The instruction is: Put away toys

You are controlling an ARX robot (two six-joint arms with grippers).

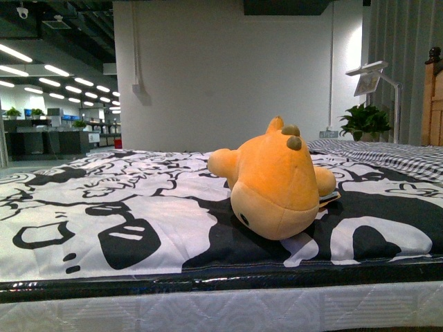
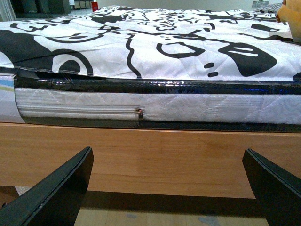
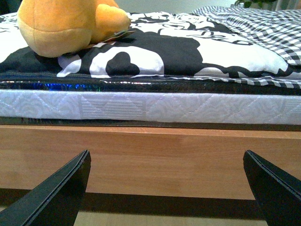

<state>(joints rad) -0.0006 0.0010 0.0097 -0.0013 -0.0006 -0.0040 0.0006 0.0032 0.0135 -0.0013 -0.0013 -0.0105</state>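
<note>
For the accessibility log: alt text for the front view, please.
An orange-yellow plush animal lies on a black-and-white patterned bed cover, right of centre near the front edge. Behind it are a white wall, a potted plant and a lamp.

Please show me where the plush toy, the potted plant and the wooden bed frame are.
plush toy [image 1: 277, 185], front view, middle of its orange body.
potted plant [image 1: 365, 120], front view, on its green leaves.
wooden bed frame [image 3: 150, 160], right wrist view, middle of the side board.
</note>
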